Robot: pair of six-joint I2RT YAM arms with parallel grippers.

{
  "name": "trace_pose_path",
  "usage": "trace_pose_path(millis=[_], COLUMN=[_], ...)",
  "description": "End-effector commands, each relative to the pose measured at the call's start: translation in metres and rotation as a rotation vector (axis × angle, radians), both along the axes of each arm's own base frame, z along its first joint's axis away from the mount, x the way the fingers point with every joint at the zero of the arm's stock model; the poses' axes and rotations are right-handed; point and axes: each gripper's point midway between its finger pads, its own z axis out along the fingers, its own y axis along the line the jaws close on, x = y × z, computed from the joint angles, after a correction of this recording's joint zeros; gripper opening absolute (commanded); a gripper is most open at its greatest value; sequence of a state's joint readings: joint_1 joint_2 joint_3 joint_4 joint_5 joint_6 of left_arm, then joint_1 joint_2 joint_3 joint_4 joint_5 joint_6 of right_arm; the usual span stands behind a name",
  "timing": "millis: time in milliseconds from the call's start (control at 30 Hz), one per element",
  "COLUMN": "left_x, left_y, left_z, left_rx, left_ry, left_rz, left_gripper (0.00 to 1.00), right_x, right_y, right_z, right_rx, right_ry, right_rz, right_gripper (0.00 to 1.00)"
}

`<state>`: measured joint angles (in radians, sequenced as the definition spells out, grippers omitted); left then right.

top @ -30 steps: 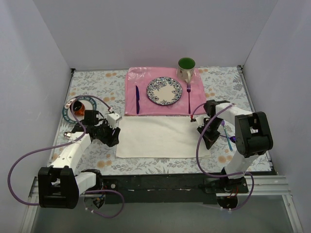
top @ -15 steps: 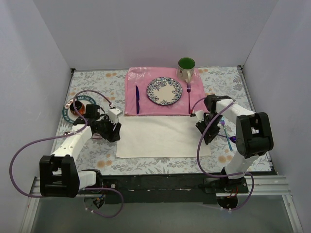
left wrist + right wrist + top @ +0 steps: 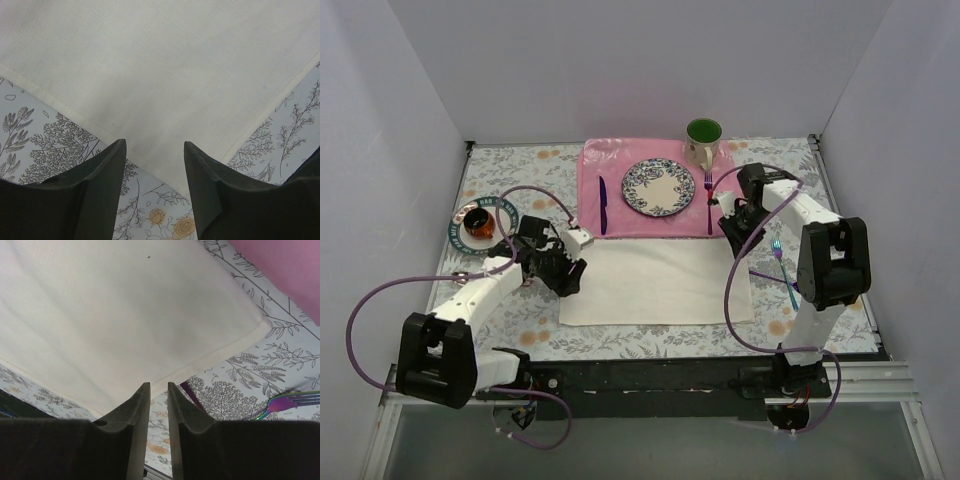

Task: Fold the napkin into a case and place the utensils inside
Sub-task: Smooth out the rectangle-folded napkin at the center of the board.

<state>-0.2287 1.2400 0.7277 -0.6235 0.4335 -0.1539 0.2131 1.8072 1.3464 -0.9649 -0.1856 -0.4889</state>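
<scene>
The left pincer (image 3: 155, 150) hangs half open over a corner on the napkin's (image 3: 655, 282) left side, holding nothing. The cream napkin lies spread flat on the flowered desk (image 3: 520, 170), just on the near side of the pink placemat (image 3: 620, 160). By its far right corner the right pincer (image 3: 158, 387) is barely open, a thin gap between its fingers, gripping nothing. The shiny utensils (image 3: 782, 268) lie on the desk right of the napkin.

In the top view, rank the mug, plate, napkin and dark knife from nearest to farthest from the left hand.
1. napkin: the left hand is at its near-left corner.
2. knife: just behind the napkin.
3. plate: right of the knife.
4. mug: farthest back, on the right.
</scene>
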Motion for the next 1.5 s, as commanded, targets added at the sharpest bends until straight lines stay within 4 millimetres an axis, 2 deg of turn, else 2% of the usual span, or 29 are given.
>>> trace_pose_path(millis=[0,167,233,300,333,367,433,467,500,567,667,800,900,1067,1200,1300,1467], left_x=[-0.003,-0.007,-0.01,-0.006,-0.004,0.005,0.007,0.013,0.01,0.011,-0.01,-0.034,-0.05,-0.061,-0.053,-0.053,-0.048], left_y=[-0.01,-0.031,-0.049,-0.07,-0.077,-0.089,-0.106,-0.117,-0.127,-0.143,-0.171,-0.192,-0.194,-0.171,-0.15,-0.136,-0.11], left_z=[0.008,0.026,0.035,0.049,0.049,0.064,0.067,0.077,0.079,0.082,0.073,0.06,0.039,0.002,-0.008,-0.009,-0.012], left_rx=[0.033,0.04,0.039,0.022,0.016,-0.014,-0.041,-0.064,-0.076,-0.099,-0.107,-0.117,-0.095,0.006,0.087,0.096,0.116], left_ry=[-0.071,-0.135,-0.185,-0.241,-0.234,-0.264,-0.255,-0.29,-0.301,-0.326,-0.305,-0.287,-0.249,-0.159,-0.183,-0.156,-0.118], left_rz=[-0.081,-0.204,-0.274,-0.329,-0.343,-0.345,-0.377,-0.383,-0.407,-0.424,-0.5,-0.541,-0.563,-0.556,-0.523,-0.501,-0.46], left_gripper=[0.49,0.5,0.51,0.53,0.53,0.53,0.53,0.53,0.53,0.54,0.53,0.53,0.52,0.49,0.49,0.49,0.49], right_x=[0.021,0.038,0.043,0.045,0.044,0.046,0.041,0.044,0.046,0.047,0.05,0.048,0.05,0.039,0.026,0.008,-0.026], right_y=[-0.002,-0.008,-0.011,-0.013,-0.013,-0.013,-0.013,-0.012,-0.014,-0.016,-0.02,-0.024,-0.02,-0.015,-0.007,0.001,0.008], right_z=[0.003,0.001,-0.003,-0.007,-0.012,-0.016,-0.027,-0.031,-0.034,-0.04,-0.044,-0.042,-0.027,-0.003,0.018,0.017,-0.009], right_rx=[0.015,0.026,0.025,0.023,0.024,0.028,0.03,0.033,0.03,0.027,0.027,0.042,0.1,0.146,0.198,0.199,0.145], right_ry=[-0.009,-0.007,0.004,0.008,0.022,0.018,0.041,0.028,0.025,0.024,0.024,0.036,0.015,0.021,0.023,0.051,0.114], right_rz=[-0.048,-0.091,-0.099,-0.093,-0.093,-0.094,-0.102,-0.106,-0.117,-0.126,-0.141,-0.16,-0.15,-0.112,-0.068,-0.011,0.078], right_gripper=[0.29,0.31,0.31,0.3,0.29,0.29,0.28,0.27,0.27,0.27,0.27,0.27,0.28,0.3,0.3,0.3,0.29])
